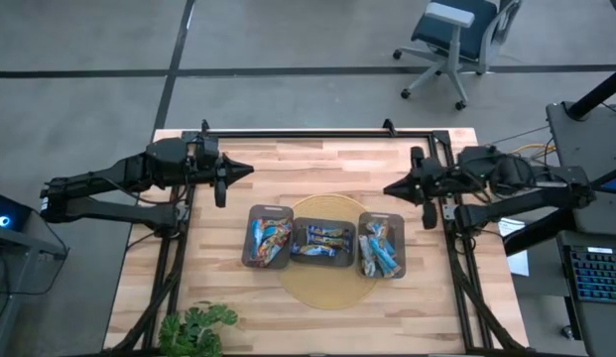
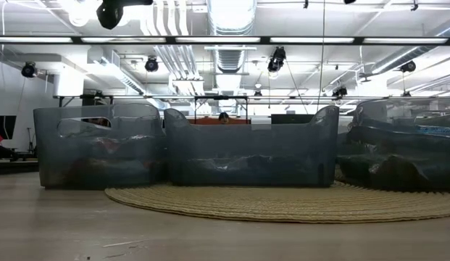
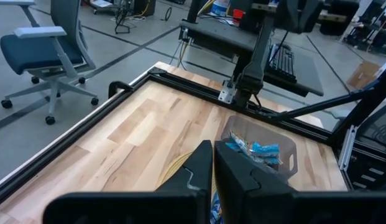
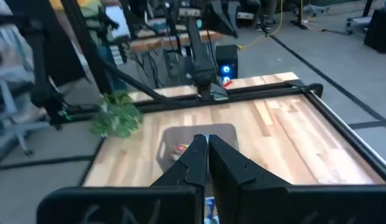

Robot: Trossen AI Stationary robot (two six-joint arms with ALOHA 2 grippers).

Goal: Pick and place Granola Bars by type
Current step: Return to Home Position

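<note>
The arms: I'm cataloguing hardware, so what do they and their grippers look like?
The left arm and right arm are both dark, built of bulky jointed segments. The left gripper and right gripper each taper to two black, angular, wedge-shaped fingers. Faint light markings visible on the right gripper's body.

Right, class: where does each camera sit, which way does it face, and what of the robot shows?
High view: overhead, facing down on the table; left gripper and right gripper show.
Low view: tabletop height, level towards the trays; part of the left gripper shows.
Left wrist view: on left arm, facing the right tray; own shut fingers.
Right wrist view: on right arm, facing the plant; own shut fingers.
Shared: plant, high and right wrist views.
</note>
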